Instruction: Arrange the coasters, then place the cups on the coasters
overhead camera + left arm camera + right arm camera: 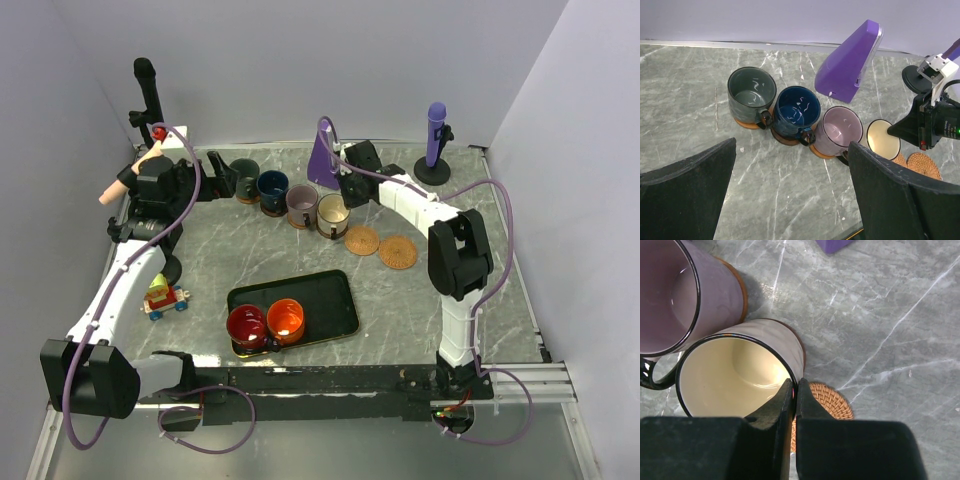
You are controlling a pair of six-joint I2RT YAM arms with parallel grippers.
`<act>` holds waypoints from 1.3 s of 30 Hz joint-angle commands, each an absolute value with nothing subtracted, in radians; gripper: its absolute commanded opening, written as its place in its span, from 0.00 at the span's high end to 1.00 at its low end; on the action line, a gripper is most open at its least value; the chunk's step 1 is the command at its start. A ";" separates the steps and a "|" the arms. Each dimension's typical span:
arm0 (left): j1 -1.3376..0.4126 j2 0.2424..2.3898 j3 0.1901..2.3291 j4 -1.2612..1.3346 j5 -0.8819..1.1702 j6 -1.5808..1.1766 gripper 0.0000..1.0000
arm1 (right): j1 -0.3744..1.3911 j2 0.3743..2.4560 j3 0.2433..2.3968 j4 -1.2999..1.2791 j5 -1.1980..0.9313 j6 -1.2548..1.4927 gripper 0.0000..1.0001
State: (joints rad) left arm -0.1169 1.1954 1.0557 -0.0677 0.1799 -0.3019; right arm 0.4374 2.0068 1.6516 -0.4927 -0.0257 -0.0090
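Note:
Four cups stand in a diagonal row at the back, each on a coaster: green-grey (243, 177), navy (272, 188), lilac (302, 205) and cream (333, 213). My right gripper (795, 382) is shut on the cream cup's (732, 372) rim, one finger inside and one outside. Right of it lie two bare woven coasters (362, 240) (397, 252); one coaster (827, 400) shows under my right fingers. A red cup (246, 326) and an orange cup (286, 319) sit on the black tray (330, 290). My left gripper (792, 150) hangs open and empty above the table, at the left end of the row.
A purple wedge (322, 158) stands just behind the lilac and cream cups. A purple microphone on a stand (435, 135) is at the back right and a black stand (148, 95) at the back left. A small toy car (165, 298) sits left of the tray.

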 commanded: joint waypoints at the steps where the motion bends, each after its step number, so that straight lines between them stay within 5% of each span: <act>1: -0.110 1.198 1.083 -0.018 0.199 -0.314 0.04 | 0.443 2.028 1.717 -0.477 -0.005 -0.012 0.92; 16: -0.107 1.201 1.083 -0.020 0.201 -0.311 0.03 | 0.453 2.028 1.723 -0.466 -0.005 -0.032 0.65; 26: -0.107 1.198 1.080 -0.018 0.199 -0.313 0.03 | 0.453 1.872 1.615 -0.397 -0.002 0.069 0.32; 39: -0.107 1.195 1.075 -0.020 0.198 -0.316 0.03 | 0.609 1.743 1.419 -0.380 0.296 0.215 0.26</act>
State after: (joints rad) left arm -0.1116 1.1957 1.0557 -0.0673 0.1867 -0.3054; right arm 0.5503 1.7561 1.4456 -0.3923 0.1558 0.1627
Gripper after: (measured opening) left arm 0.967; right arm 0.740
